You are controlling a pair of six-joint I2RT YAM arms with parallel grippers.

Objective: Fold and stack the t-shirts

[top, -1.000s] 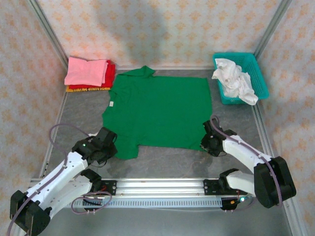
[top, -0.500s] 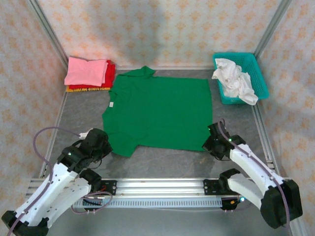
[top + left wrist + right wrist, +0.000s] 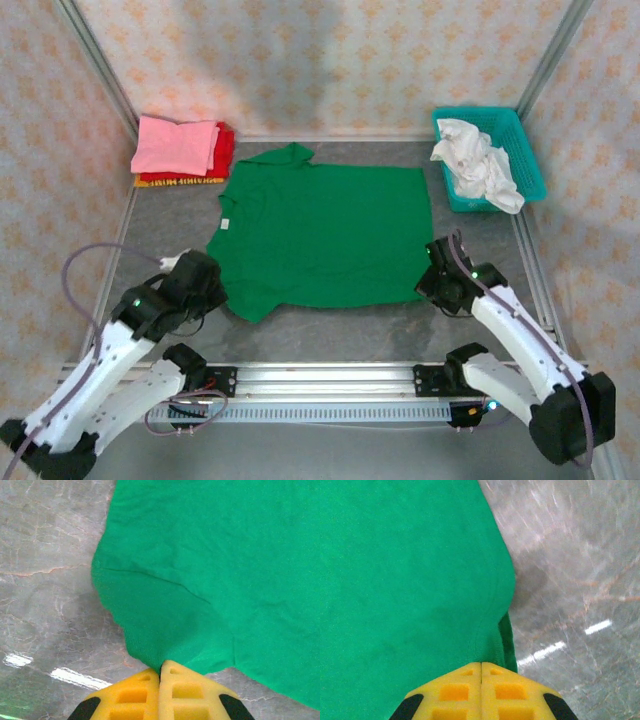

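Top external view: green t-shirt (image 3: 325, 235) lies spread flat in the middle of the grey table (image 3: 340, 335), collar end toward the left and hem toward the right. Left gripper (image 3: 212, 290) sits at the shirt's near-left corner, on the sleeve, and right gripper (image 3: 433, 281) sits at the shirt's near-right corner, on the hem. Left wrist view: left gripper (image 3: 160, 667) has its yellow fingers (image 3: 132, 695) pressed tight together, pinching the sleeve edge of the green t-shirt (image 3: 225, 555); the cloth rises in a small puckered fold into the tips, with bare table (image 3: 45, 555) left of the shirt. Right wrist view: right gripper (image 3: 481, 665) is likewise clenched, fingers (image 3: 512, 695) touching with no gap, clamped on the corner of the green t-shirt (image 3: 405, 580); a doubled edge of cloth shows just at the tips, with bare table (image 3: 570, 555) right of the shirt. Beyond the shirt's far-left corner is a folded stack, well apart from both grippers: pink t-shirt (image 3: 175, 145) on top, red t-shirt (image 3: 226, 150) under it, yellow-orange t-shirt (image 3: 180, 181) at the bottom with only its edge visible. Beyond the shirt's far-right corner stands a teal basket (image 3: 532, 150) with a crumpled white cloth (image 3: 478, 165) in it.
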